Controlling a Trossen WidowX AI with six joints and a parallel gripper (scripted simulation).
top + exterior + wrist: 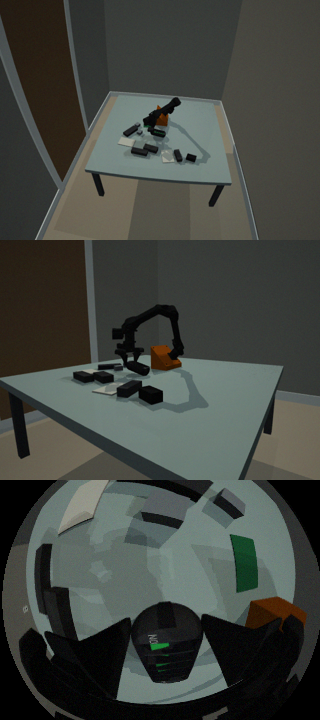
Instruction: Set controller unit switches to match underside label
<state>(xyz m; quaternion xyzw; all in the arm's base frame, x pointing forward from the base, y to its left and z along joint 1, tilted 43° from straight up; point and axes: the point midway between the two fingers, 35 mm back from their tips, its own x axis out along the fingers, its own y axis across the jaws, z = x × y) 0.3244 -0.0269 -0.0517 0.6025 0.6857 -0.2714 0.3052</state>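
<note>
The fingers (150, 129) (125, 359) are gripping the controller unit (159, 133) (138, 368) (167, 625) by one end, a finger against each side. The rest of it reaches out beyond the fingertips, sloping down at its far end, with the held end raised off the worktop (193, 129) (206, 384) (175, 580). Whether the low end touches down, I cannot tell.

The switch face is turned mostly upward; a row of green shows from above, and the wrist view catches an "ON" marking just beyond the fingertips. The underside label is hidden in all three views, and the individual switch positions are too small to read with confidence.

So the lift is done, but nothing here confirms that the label has been read or any switch set. Setting it flat on its base, releasing it and moving away are left, along with any switches that still disagree with the label. The next move probably calls for levelling the unit; held at one end, it could pivot or slip. The green block (147, 126) (245, 562) and orange block (162, 121) (160, 358) (272, 612) lie to one side of the fingers.
</note>
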